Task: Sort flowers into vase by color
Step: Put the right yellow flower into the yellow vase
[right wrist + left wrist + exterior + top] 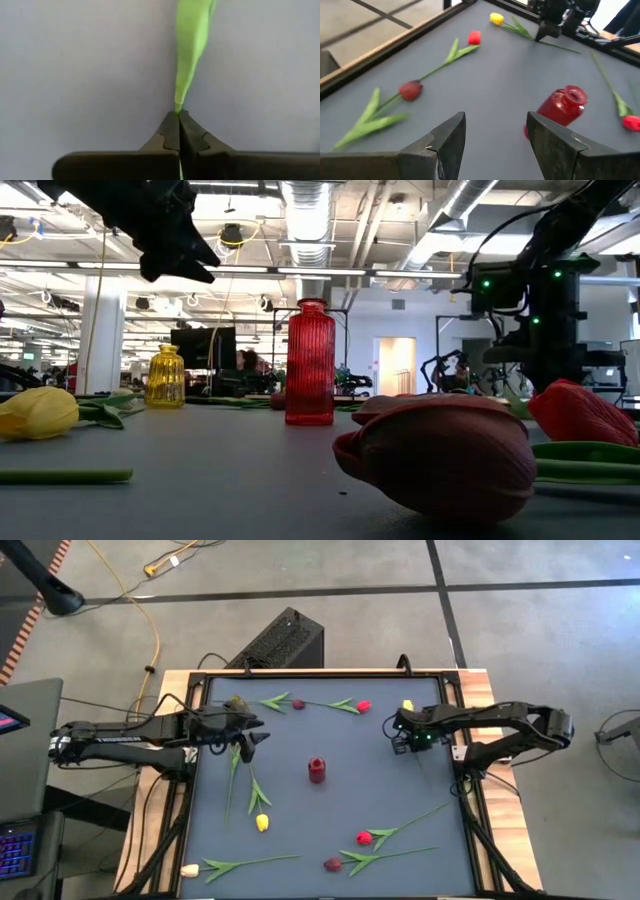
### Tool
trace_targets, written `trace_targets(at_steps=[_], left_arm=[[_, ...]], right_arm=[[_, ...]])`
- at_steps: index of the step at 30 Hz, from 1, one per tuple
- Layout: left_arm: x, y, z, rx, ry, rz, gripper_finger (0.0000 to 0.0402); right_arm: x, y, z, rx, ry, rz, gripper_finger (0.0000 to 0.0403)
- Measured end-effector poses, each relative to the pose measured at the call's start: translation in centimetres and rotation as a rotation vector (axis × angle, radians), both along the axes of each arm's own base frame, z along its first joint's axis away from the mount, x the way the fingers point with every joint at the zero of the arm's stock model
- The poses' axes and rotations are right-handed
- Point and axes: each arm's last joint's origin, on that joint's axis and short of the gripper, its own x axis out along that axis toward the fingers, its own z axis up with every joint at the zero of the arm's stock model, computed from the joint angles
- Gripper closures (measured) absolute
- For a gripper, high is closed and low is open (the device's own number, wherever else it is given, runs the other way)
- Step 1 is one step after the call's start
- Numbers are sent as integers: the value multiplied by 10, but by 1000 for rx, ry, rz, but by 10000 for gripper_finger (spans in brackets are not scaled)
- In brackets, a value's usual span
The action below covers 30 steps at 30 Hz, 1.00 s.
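Nearest the low camera, a dark maroon tulip (440, 455) fills the lower right of that frame, lying on the grey table (340, 810); in the high view it (333, 864) is seen near the bottom centre, with a red tulip (365, 837) just above it. A cream-white tulip (190, 869) lies at the lower left of the high view, and a yellow tulip (262, 822) left of centre.

A red vase (317, 770) stands upright at the middle of the high view. A yellow vase (165, 377) is seen whole only in the low view, at left and farther back.

The left gripper (250, 740) is held above the table left of centre in the high view; in its wrist view the fingers (447, 137) are spread wide with nothing between them.

The right gripper (412, 740) is placed right of centre, near the upper edge. Its fingers (192, 137) are pressed together on the thin stem of a yellow-headed tulip (407, 705), a green leaf (192, 45) extending beyond them.

Along the upper edge, another maroon tulip (298, 704) and another red tulip (363, 706) are laid.
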Motion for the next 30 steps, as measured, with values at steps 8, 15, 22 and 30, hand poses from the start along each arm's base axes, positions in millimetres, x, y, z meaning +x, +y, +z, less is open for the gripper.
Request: trace_targets(at_steps=[8, 15, 22, 30], left_arm=[[0, -2, -1, -52, -6, -48, 203], [1, -3, 0, -119, -28, -26, 203], [5, -5, 0, -138, -116, -43, 203], [12, -7, 4, -118, -327, -33, 203]], right_arm=[[38, -4, 43, -95, -165, 62, 387], [75, -3, 97, -208, -392, 149, 386], [109, 1, 138, -390, -758, 285, 385], [126, 10, 168, -551, -1054, 365, 385]])
